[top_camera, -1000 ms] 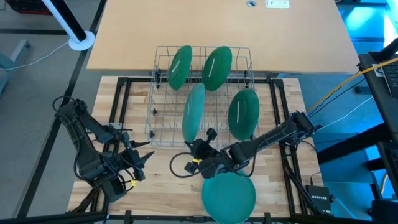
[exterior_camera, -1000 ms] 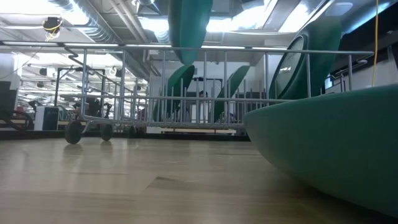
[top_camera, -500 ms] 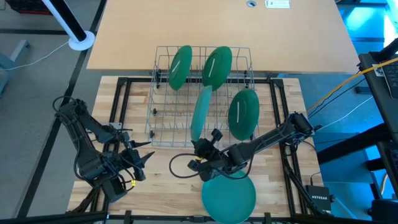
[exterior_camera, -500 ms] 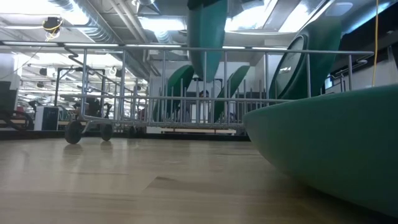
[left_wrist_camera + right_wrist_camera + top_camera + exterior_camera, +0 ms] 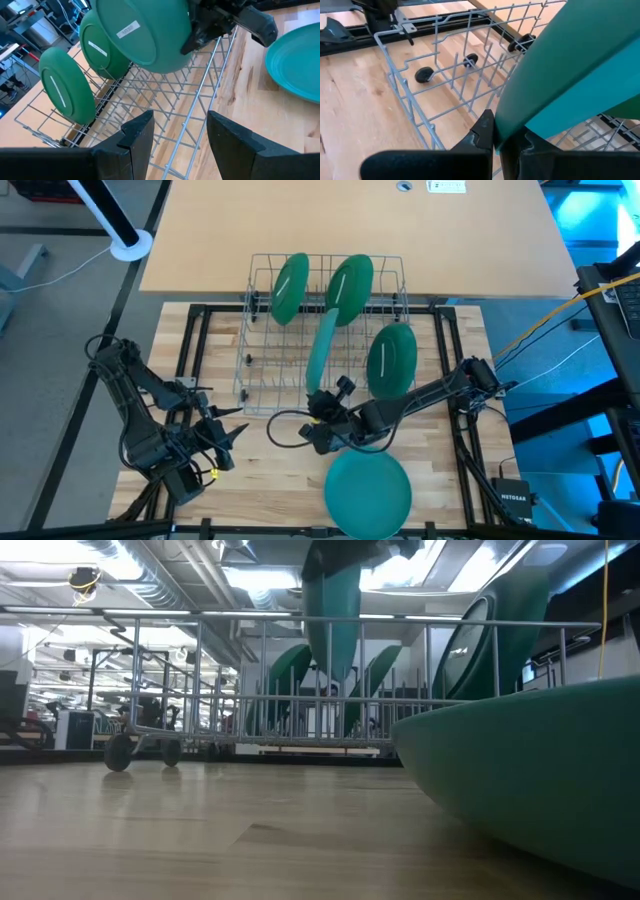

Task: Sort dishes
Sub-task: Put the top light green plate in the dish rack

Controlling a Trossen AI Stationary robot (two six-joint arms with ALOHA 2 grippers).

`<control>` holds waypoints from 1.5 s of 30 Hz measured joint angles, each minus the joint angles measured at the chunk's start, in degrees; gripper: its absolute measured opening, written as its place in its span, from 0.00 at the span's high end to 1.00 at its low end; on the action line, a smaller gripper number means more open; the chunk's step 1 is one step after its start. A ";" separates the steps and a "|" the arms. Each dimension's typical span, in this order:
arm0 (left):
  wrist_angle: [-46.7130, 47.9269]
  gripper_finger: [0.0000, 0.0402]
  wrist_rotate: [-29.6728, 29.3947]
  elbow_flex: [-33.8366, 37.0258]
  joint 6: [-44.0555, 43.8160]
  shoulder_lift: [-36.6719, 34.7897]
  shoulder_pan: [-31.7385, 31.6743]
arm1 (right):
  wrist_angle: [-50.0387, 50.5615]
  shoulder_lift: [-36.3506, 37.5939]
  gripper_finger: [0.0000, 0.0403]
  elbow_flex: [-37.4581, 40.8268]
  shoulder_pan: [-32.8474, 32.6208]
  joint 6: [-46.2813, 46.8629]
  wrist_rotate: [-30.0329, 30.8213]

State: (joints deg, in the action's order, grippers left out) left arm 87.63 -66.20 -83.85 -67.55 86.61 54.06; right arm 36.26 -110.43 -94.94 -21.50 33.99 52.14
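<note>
Plates are what this job is about, and one teal plate [image 5: 322,348] is being held on its edge over the wire rack [image 5: 262,390]. A second ago this plate was showing more of its wide face and was sitting more to the left. Now it is looking thinner from above and is leaning toward the back row. The right arm has also moved a little toward the rack.

Going from left to right, the left gripper [image 5: 236,434] is waiting over the wooden table [image 5: 240,480], near the front left corner of the rack. Its two fingers [image 5: 137,137] are spread apart and are holding nothing. Next, the right gripper [image 5: 318,402] is at the front edge of the rack. Its fingers [image 5: 482,131] are pressed tight on the rim of the teal plate, pinching it.

Two green plates are standing in the back row of the rack, one on the left [image 5: 290,287] and one beside it [image 5: 349,289]. Another green plate [image 5: 391,361] is standing on the right side of the rack. One more teal plate [image 5: 368,496] is lying flat on the table in front of the rack.

The low view is showing the little black wheels [image 5: 119,752] under the rack, which the high view is also showing. The left wrist view is showing a white label [image 5: 128,29] on the bottom of the held plate.
</note>
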 joint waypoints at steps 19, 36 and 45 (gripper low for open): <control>-0.04 0.57 0.00 0.00 -0.71 0.00 0.02 | 8.27 -0.33 0.98 -0.09 0.56 9.77 -7.98; -0.02 0.57 0.00 0.00 -0.68 0.00 0.02 | 11.55 0.68 0.98 -3.26 -0.34 -7.04 -9.69; -0.04 0.57 -0.02 0.00 -3.81 0.00 0.02 | 22.29 1.84 0.98 -6.40 0.20 -11.97 -9.75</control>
State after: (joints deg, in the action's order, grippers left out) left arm 87.59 -66.22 -83.85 -71.36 86.61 54.08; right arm 58.55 -108.60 -101.34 -21.30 22.02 42.39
